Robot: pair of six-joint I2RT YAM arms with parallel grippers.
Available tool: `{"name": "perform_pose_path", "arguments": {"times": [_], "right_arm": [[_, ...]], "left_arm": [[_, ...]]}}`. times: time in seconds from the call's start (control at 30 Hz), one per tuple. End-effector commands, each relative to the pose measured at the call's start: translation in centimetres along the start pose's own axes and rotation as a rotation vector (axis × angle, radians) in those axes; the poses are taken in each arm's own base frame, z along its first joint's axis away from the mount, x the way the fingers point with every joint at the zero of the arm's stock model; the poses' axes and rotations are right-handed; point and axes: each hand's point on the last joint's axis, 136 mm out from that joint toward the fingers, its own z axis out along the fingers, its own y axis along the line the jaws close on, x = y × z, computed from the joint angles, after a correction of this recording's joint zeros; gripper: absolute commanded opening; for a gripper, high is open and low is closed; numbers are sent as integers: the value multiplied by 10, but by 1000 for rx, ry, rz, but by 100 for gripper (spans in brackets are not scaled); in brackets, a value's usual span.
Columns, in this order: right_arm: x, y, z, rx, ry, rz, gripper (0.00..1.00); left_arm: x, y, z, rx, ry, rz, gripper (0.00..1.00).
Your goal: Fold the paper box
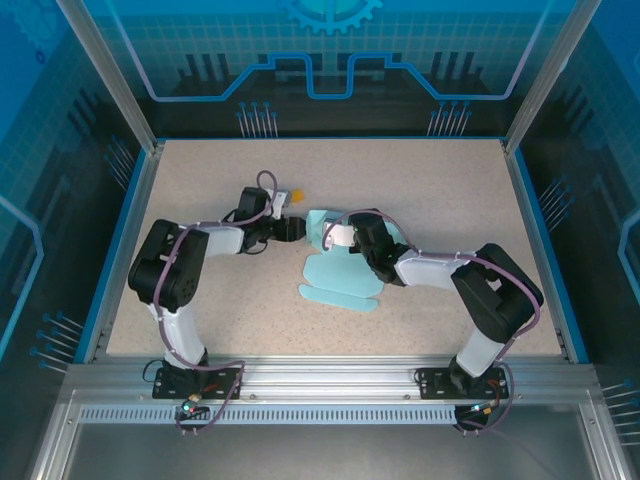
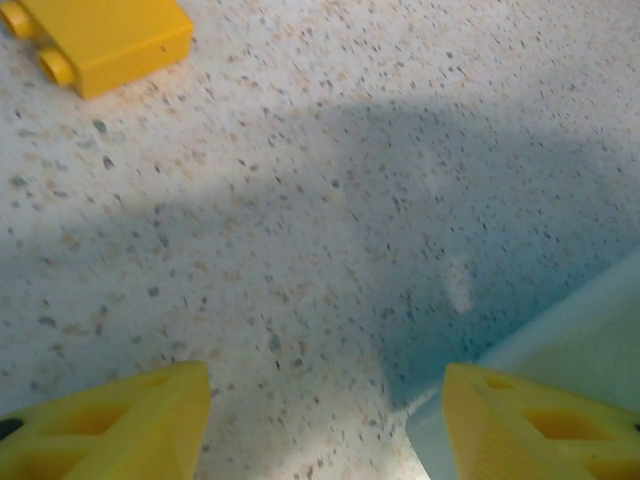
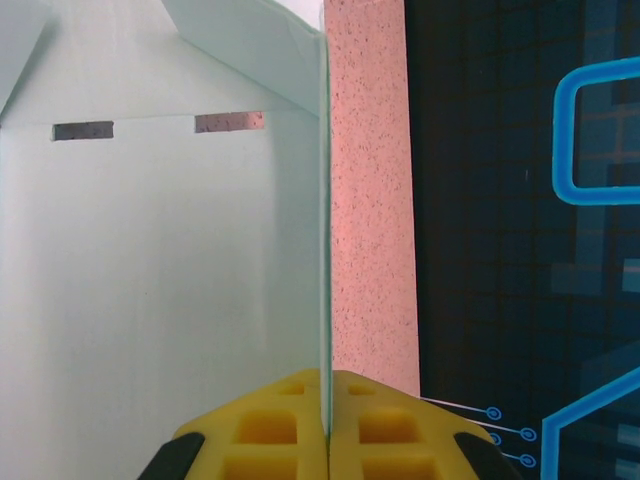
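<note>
My left gripper (image 2: 325,430), jaws apart, over speckled table (image 2: 300,200); paper box (image 2: 585,325) edge right, yellow block (image 2: 100,38) far left.

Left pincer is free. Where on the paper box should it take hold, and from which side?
Probably the paper box at its left edge, approached from its left, low along the table. That thin card edge sits just beside the open left pincer and seems lifted, casting a shadow. The right pincer is shut on another panel's edge.
</note>
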Motion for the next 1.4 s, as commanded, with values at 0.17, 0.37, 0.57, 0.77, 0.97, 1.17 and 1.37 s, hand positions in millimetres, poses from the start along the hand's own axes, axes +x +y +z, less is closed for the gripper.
{"name": "perform_pose_path", "arguments": {"times": [0.17, 0.37, 0.57, 0.77, 0.97, 1.17, 1.37], "right_arm": [[2, -4, -1, -25, -8, 27, 1], [3, -5, -1, -16, -6, 21, 1], [2, -7, -2, -11, -11, 25, 1], [3, -8, -3, -9, -11, 28, 1], [4, -8, -3, -9, -10, 32, 0], [2, -8, -6, -9, -33, 29, 0], [2, -13, -8, 6, -52, 26, 0]], "left_arm": [[0, -42, -9, 143, -38, 66, 64], [7, -58, -7, 194, -36, 100, 64], [9, -69, -3, 243, -30, 123, 64], [10, -79, -4, 304, -27, 159, 64], [11, -84, -5, 328, -22, 202, 62], [7, -87, 0, 359, -20, 232, 60], [5, -94, 1, 410, -28, 258, 58]]}}
